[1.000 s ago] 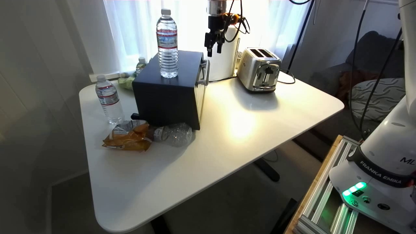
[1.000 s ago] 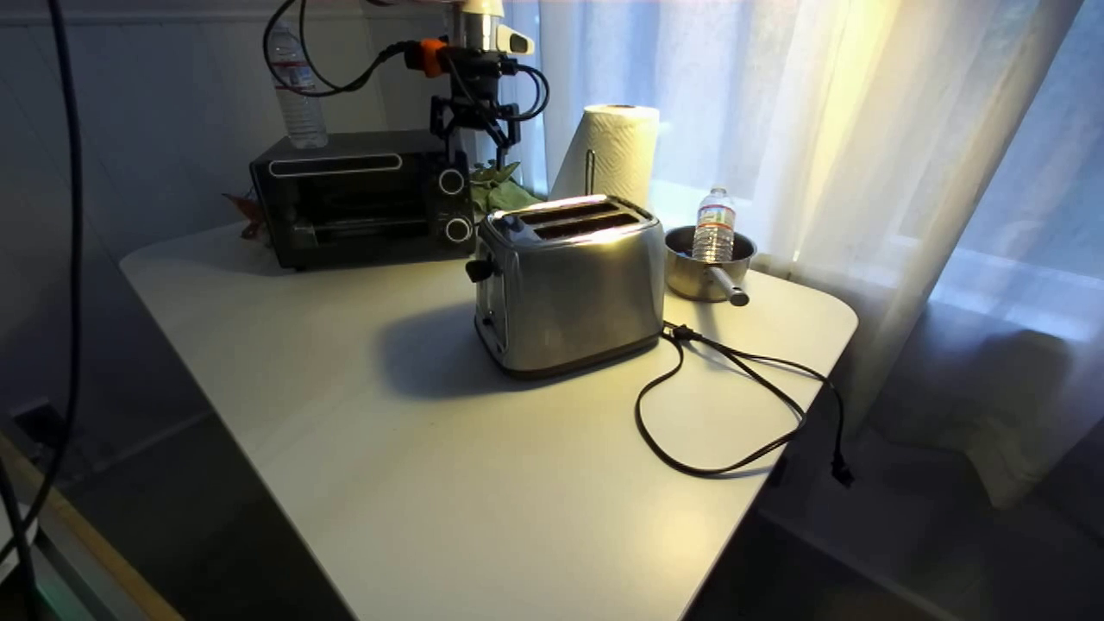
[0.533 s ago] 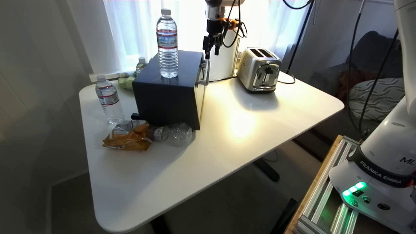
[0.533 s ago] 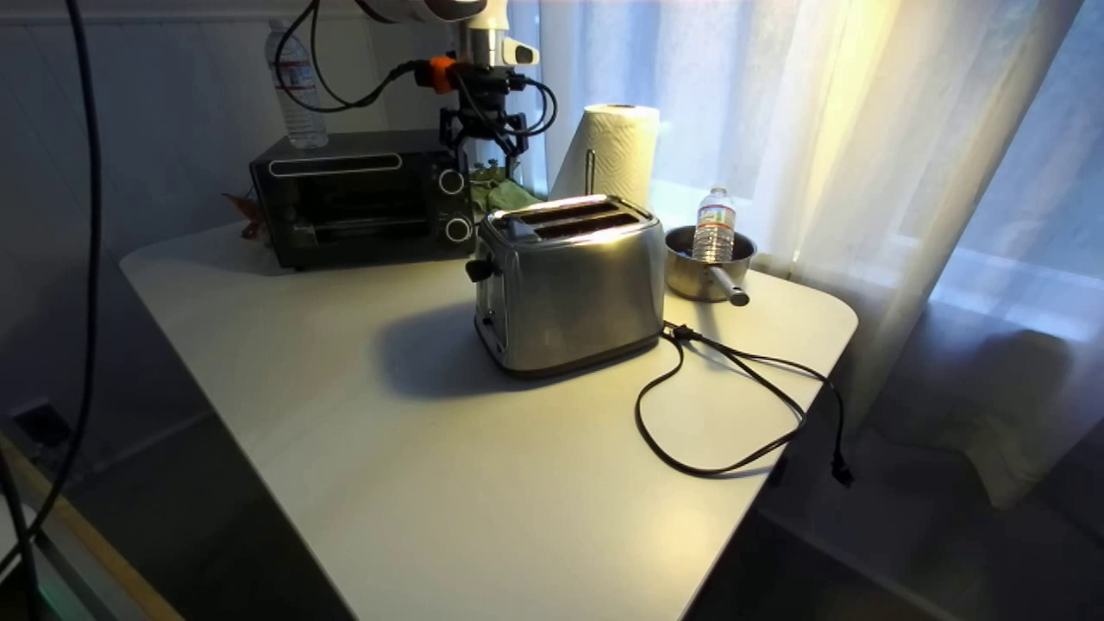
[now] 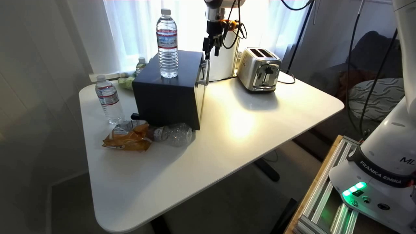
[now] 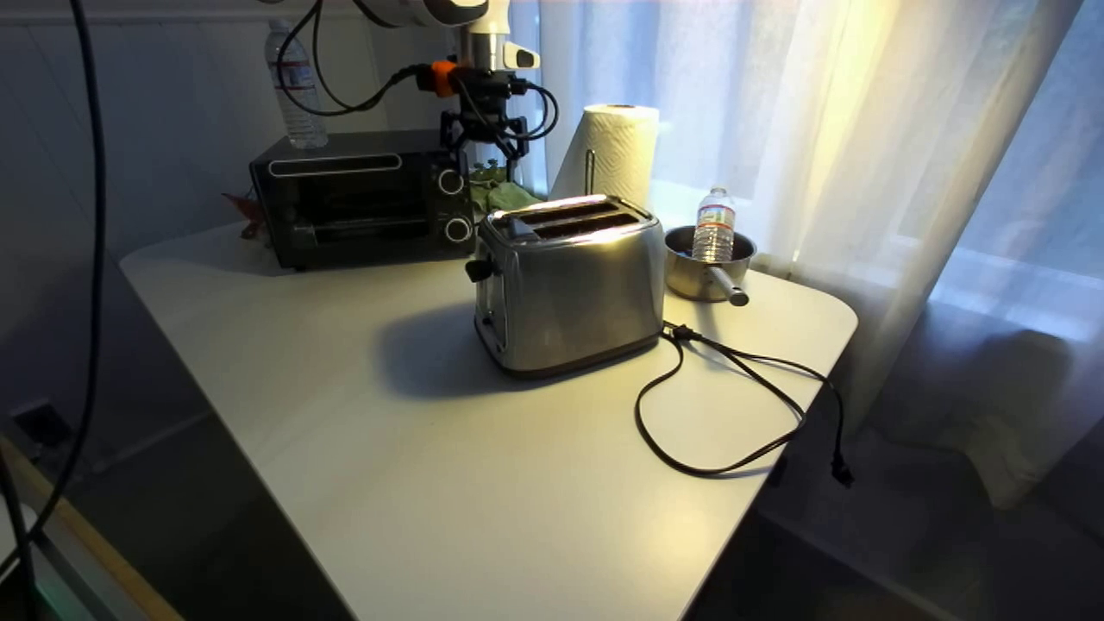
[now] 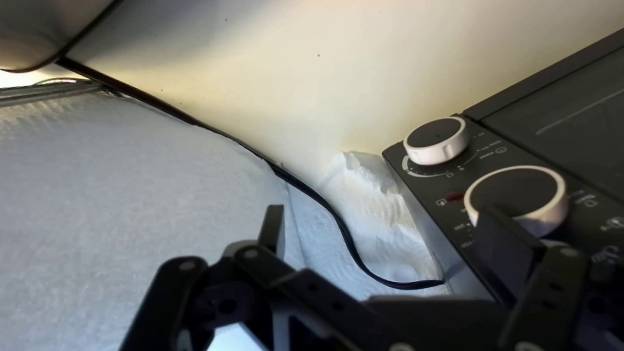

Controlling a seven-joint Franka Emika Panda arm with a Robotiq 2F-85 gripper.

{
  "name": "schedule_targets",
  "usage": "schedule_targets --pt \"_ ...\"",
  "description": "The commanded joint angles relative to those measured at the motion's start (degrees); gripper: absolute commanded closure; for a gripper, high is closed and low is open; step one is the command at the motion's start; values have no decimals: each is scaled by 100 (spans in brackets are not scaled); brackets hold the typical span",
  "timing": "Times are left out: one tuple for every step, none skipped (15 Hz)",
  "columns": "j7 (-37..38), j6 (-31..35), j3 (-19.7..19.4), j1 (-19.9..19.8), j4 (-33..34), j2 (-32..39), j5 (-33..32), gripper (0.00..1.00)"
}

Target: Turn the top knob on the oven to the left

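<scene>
Toward the far edge of the worktop (image 5: 162, 182): black oven (image 5: 167, 102), upright bottle (image 5: 167, 45) atop; wide-parted jaws beside top knob (image 7: 517, 190), contact unclear.

In an exterior view, daylight overexposes sheer white curtains (image 5: 188, 29). Warm glare pools on the white, round-cornered tabletop (image 5: 240, 126); the shiny silver two-slot toaster (image 6: 578, 297) casts a soft shadow

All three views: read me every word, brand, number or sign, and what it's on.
"FRANKA EMIKA": black band on the robot base.
"ML", cut off at the picture's edge: white robot arm, above that band.
"200", faint: oven control panel, beside the top knob.
"150", less sure: same panel, next to the "200".
Too small or blurred to read: the other panel words and symbols, labels on the water bottles, print on the orange packet.
</scene>
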Motion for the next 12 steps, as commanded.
schedule_targets --pt "-173 -143 128 -46 -56 -39 109 0" --pt "-194 -188 152 -53 -58 -47 138 0" --pt "-213 -204 161 -51 -62 -51 139 0" --pt "-221 -224 167 -45 -68 -52 131 0" --pt "-230 -249 176 -43 -68 -50 130 0" --pt "-239 -264 182 -42 -68 -47 127 0" --pt "-246 -283 187 -42 -70 -44 124 0" --pt "-255 -300 192 -43 -74 -43 125 0" --pt "-260 -321 198 -45 -74 -41 129 0" --pt "-261 -346 203 -45 -72 -40 131 0" --pt "-262 -368 207 -45 -73 -40 132 0" --pt "-262 -397 213 -46 -70 -38 137 0"
